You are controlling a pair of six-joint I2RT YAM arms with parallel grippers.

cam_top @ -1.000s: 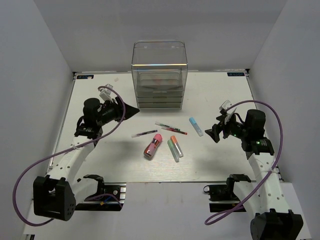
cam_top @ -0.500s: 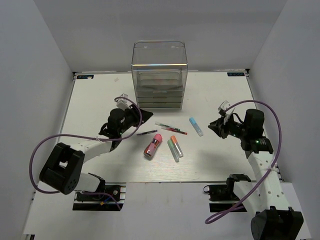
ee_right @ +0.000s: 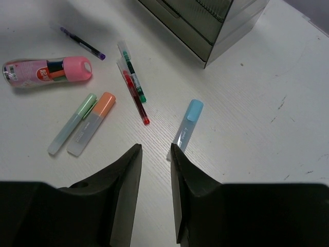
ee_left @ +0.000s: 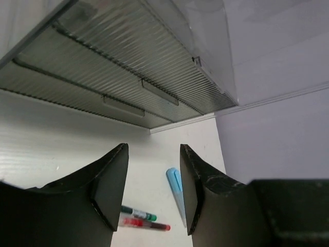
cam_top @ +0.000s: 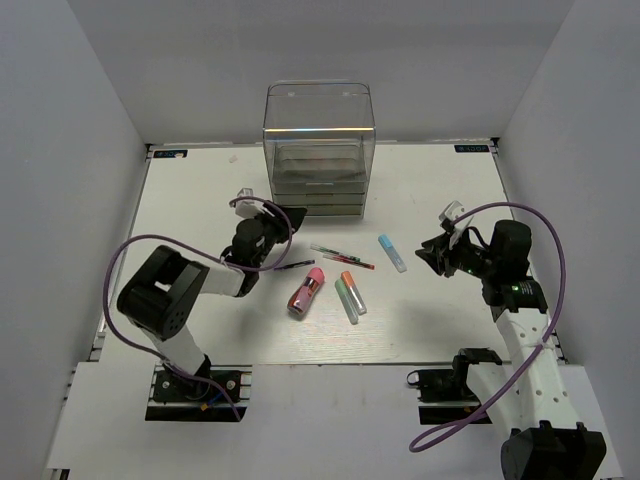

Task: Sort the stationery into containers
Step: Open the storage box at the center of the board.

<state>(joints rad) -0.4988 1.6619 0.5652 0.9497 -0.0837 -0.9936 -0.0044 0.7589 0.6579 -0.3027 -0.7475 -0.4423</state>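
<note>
Top external view: the organizer (cam_top: 318,130) stands at the far middle of the table (cam_top: 200,200), and its drawers (cam_top: 318,196) appear shut. All the stationery lies loose in front of it: the pink-and-silver tube (cam_top: 306,291), the orange-capped marker (cam_top: 353,291) close beside the green marker (cam_top: 345,300), the light-blue marker (cam_top: 392,253), two thin pens (cam_top: 342,256) and a dark pen (cam_top: 289,266). Nothing is sorted yet. The left gripper (cam_top: 287,219) is held low between the organizer and the dark pen. The right gripper (cam_top: 430,254) is held just right of the light-blue marker.

Left wrist view: the left jaws are parted and nothing is gripped. The drawer fronts fill the upper field, and the light-blue marker and thin pens are seen beyond the fingertips. Whether a drawer handle is the aim cannot be told.

Right wrist view: the right jaws are narrowly parted and empty. The light-blue marker lies just ahead of the fingertips, its barrel running roughly along the gap, so it is judged to be the next pick.
- The jaws should be widened past the barrel.
- The gripper should be advanced until the barrel's mid-length is centred between the fingers, and squared to it.
- The grip should be taken at mid-length, so that the marker does not tip when lifted.
- The thin pens nearby should be left undisturbed.
</note>
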